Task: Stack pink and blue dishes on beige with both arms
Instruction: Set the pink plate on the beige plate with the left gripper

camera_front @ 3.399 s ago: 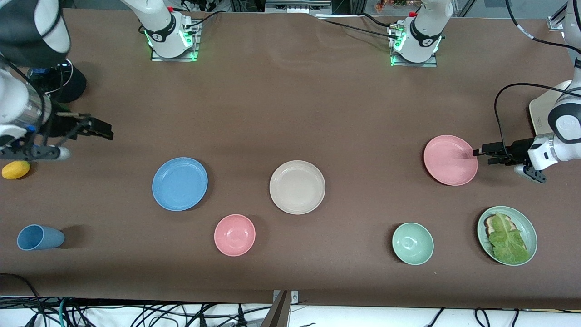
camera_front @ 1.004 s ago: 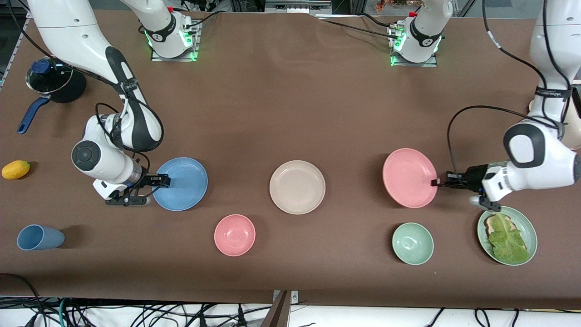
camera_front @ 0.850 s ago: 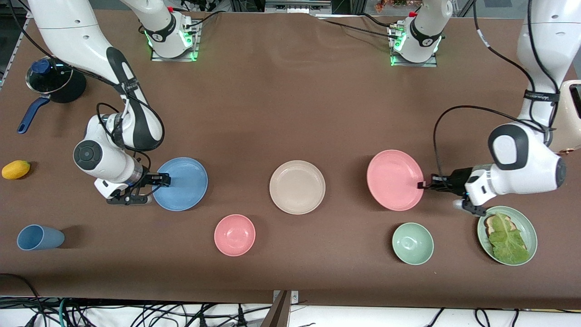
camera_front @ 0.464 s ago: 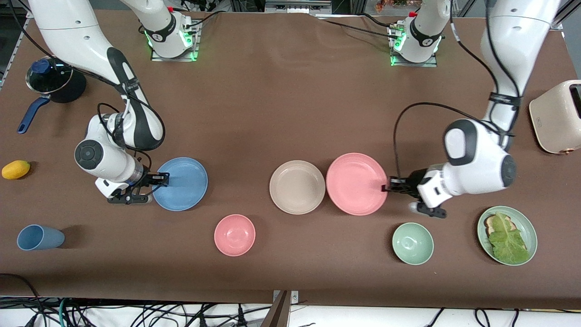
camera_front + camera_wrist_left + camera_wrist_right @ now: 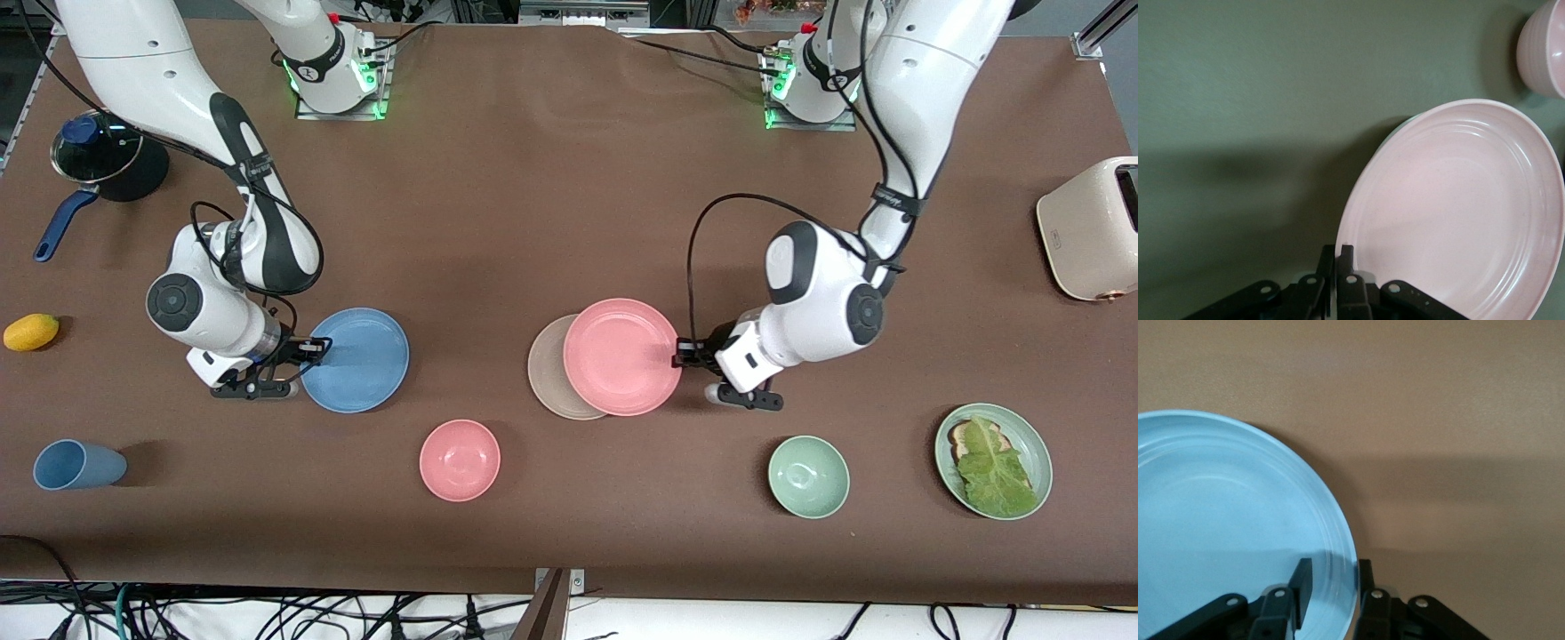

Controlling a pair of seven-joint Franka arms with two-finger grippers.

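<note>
Centrally, the left gripper [image 5: 681,355] has its jaws pinched tight on the rim of the pink plate [image 5: 622,356], which hangs over the beige plate [image 5: 547,369] and covers most of it — only a crescent of beige shows toward the right arm's end of the table [image 5: 569,196]. From the left wrist, the two fingers [image 5: 1345,261] meet on the plate's edge with almost no gap, and the pink bowl [image 5: 1545,43] sits at the frame's corner.

The right gripper [image 5: 307,348] straddles the rim of the blue plate [image 5: 356,360], which lies flat on the table toward the right arm's end. From the right wrist, one finger [image 5: 1302,581] rests inside the plate and the other outside its rim — jaws parted by a narrow gap around the edge, not clamped.

No legible writing appears on the dishes; small dark lettering on both arms' forearms is too fine to read.
</note>
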